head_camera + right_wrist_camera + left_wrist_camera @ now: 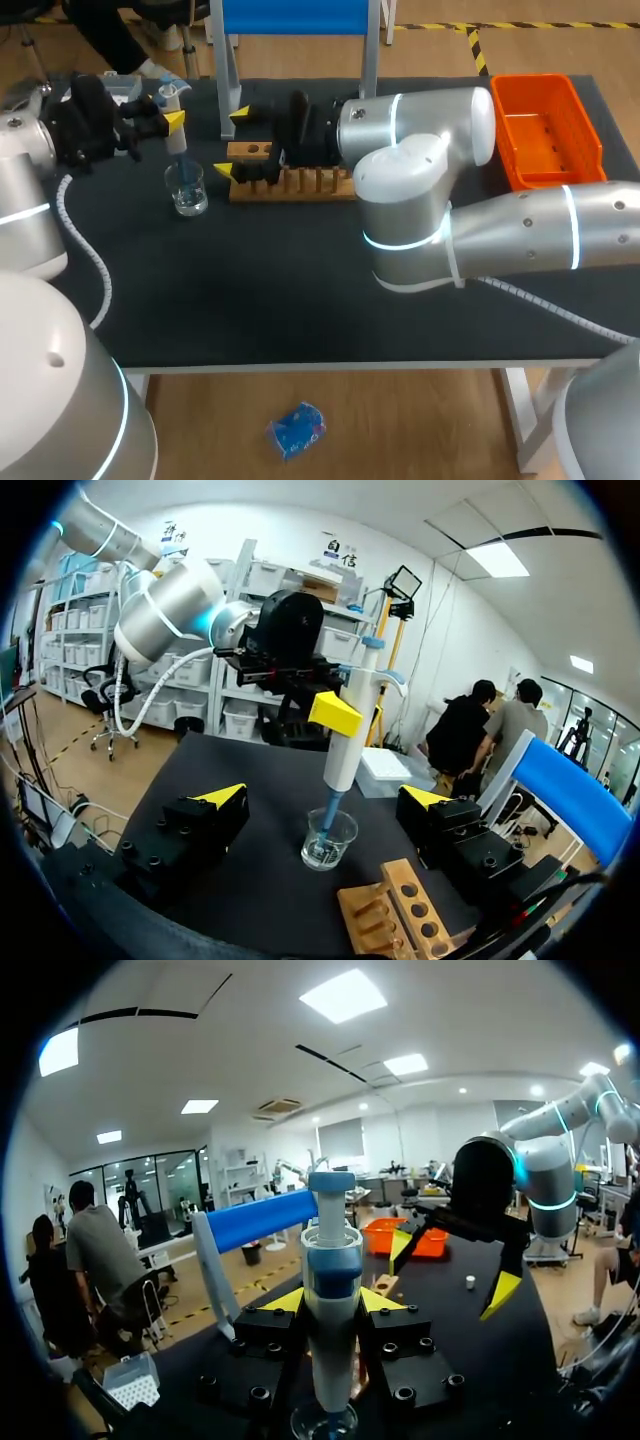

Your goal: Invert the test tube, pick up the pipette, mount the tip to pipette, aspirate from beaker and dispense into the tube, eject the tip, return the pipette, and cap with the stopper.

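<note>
Head view: the left gripper clamps the pipette upright by its smooth white barrel, with the lower end dipped in the beaker. The right gripper stands released by the wooden rack.

Left wrist view: the cylindrical, blue-banded barrel sits between both pads. It is likely light, stiff, slippery plastic, best gripped mid-barrel.

Right wrist view: the thin clear glass beaker, holding liquid, lies ahead of the spread fingers. It is judged fragile and easily tipped.

An orange plastic basket sits at the far right corner of the black table.
</note>
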`<state>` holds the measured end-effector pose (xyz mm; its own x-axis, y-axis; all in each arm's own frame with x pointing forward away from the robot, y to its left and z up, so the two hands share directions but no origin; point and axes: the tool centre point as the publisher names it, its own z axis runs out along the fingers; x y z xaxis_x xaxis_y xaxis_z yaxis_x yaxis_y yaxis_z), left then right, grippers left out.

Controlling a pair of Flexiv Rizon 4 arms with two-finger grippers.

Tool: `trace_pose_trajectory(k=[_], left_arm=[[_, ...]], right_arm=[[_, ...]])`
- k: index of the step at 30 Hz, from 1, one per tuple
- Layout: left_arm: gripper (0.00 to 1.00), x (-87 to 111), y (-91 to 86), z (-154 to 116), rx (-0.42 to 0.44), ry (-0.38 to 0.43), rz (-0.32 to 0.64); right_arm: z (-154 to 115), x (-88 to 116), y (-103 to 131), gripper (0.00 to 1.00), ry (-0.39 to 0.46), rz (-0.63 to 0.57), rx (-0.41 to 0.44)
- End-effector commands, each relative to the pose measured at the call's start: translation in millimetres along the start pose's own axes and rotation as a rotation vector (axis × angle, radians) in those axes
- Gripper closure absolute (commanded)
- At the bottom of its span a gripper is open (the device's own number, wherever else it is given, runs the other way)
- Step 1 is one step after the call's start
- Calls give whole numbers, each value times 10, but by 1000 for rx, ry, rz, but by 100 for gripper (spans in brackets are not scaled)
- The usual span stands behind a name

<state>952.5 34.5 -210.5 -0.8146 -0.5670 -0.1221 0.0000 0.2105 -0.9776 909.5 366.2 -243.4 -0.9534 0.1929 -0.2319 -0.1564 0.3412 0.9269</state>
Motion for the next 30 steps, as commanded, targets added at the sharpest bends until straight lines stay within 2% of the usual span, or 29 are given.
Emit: trace_pose_trajectory(k=[1, 17, 22, 30], left_arm=[[100, -17, -17, 4, -3, 2, 1], [100, -17, -17, 4, -3, 2, 1], [100, -17, -17, 4, -3, 2, 1], [100, -17, -17, 4, -3, 2, 1]], right_arm=[[-11, 0, -9, 0, 1, 0, -3], [-22, -11, 15, 0, 0, -3, -1], [-95, -116, 211, 0, 18, -54, 40], [-215, -388, 747, 0, 121, -114, 47]])
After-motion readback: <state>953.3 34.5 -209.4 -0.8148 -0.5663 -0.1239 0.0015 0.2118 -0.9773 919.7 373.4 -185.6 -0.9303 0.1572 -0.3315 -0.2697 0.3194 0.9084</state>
